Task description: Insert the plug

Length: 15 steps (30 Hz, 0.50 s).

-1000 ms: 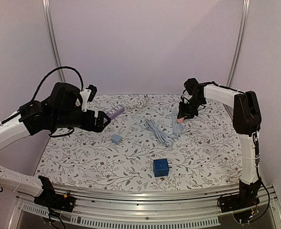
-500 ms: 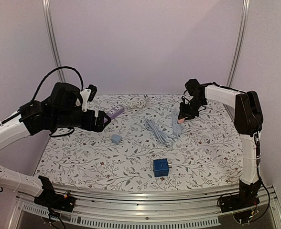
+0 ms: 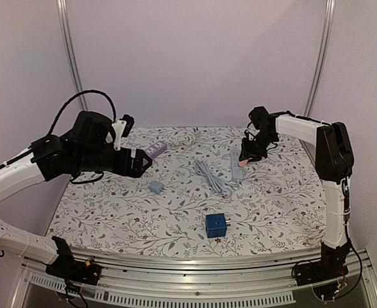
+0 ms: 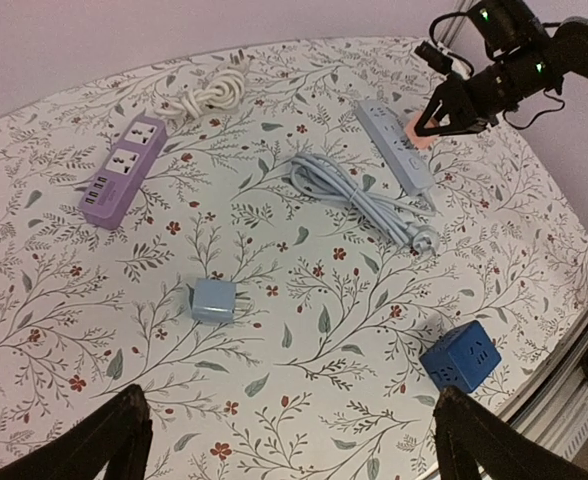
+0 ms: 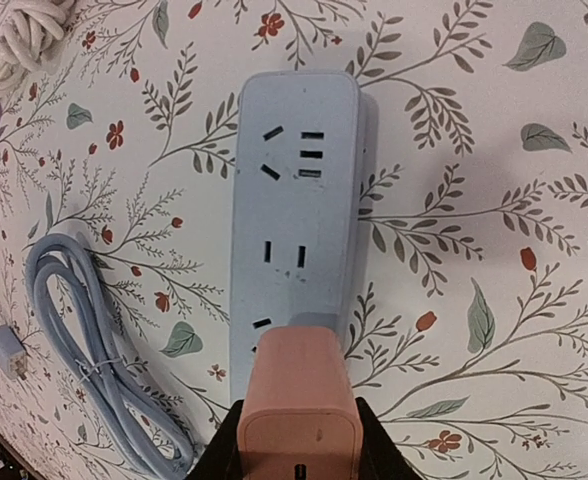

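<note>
Noted: right tool (image 5: 296, 445) clamped on salmon-pink plastic plug (image 5: 296, 385), held over one end of pale blue power strip (image 5: 294, 200); left tool (image 4: 292, 450) gaping, empty. Risk: prongs (hidden underneath) miss slots, strip skids on floral-print counter (image 5: 494, 120)

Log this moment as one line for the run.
right gripper: shut on pink plug | pink plug: over light blue power strip | left gripper: open, empty

Top external: fixed, high behind the near edge, facing the whole worktop (image 3: 143, 218). Left wrist: elevated, wide. Right wrist: close above the power strip (image 5: 294, 200), shared by all views.
</note>
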{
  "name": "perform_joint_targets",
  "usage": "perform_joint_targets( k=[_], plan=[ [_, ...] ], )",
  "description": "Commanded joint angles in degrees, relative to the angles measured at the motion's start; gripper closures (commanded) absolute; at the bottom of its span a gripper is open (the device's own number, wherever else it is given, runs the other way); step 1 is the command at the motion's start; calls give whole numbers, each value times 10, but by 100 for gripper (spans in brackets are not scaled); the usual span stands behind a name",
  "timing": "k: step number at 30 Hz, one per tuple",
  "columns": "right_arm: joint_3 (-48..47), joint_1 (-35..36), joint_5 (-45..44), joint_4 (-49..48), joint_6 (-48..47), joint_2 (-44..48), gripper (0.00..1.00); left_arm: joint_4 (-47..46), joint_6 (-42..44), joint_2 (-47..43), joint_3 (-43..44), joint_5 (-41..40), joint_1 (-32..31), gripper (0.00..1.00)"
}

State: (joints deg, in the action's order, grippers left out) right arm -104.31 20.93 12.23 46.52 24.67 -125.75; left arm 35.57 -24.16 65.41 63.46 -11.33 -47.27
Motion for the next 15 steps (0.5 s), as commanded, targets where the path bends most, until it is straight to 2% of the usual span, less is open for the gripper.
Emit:
perform_joint_targets(
  k=[1, 15],
  plan=[
    [-12, -1, -24, 29, 9, -21, 100, -7, 1, 5, -2, 4, 7, 2],
    [-24, -1, -6, 21, -6, -9, 100, -1, 5, 4, -2, 0, 7, 1]
  ],
)
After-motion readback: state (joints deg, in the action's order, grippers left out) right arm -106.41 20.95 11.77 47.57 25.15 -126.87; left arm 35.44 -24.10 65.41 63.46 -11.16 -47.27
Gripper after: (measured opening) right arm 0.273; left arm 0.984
